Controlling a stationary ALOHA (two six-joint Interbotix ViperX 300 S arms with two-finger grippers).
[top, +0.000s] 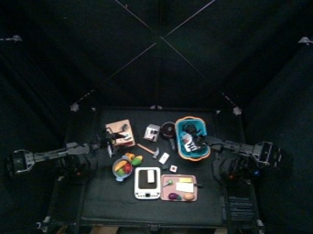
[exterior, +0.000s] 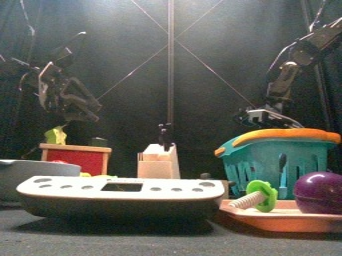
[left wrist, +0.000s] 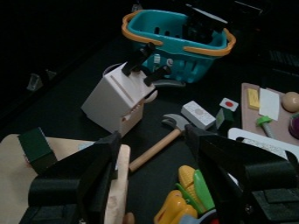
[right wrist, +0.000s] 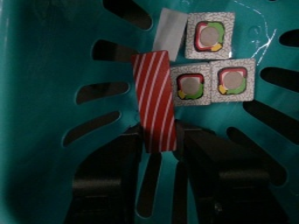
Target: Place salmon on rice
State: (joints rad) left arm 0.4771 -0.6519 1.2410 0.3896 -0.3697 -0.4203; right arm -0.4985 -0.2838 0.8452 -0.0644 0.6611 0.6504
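Over on my left arm, the left gripper (left wrist: pixel 158 179) hangs spread wide and empty above the clutter, a small hammer (left wrist: pixel 158 144) just past its fingertips, a white knife block (left wrist: pixel 117 98) beyond that, and the teal basket (left wrist: pixel 177 33) far ahead of it. Moving across to the right arm: the right gripper (right wrist: pixel 163 162) is down inside that basket, jaws parted, and the near end of the salmon strip (right wrist: pixel 156 101) lies right between the tips, not yet squeezed as far as I can tell. The salmon is a flat red-and-white striped slab lying on the slotted basket floor, with three small sushi tiles (right wrist: pixel 211 70) just beyond and beside its far end. I judge it light and stiff, probably slick plastic, so a pinch across its narrow width near this end looks best; gripping too close to the tip could let it pivot or squirt out. The ribbed teal floor gives little to slide on, and the basket walls crowd the jaws, so I expect a straight lift. Which piece is the rice, I can't yet tell.
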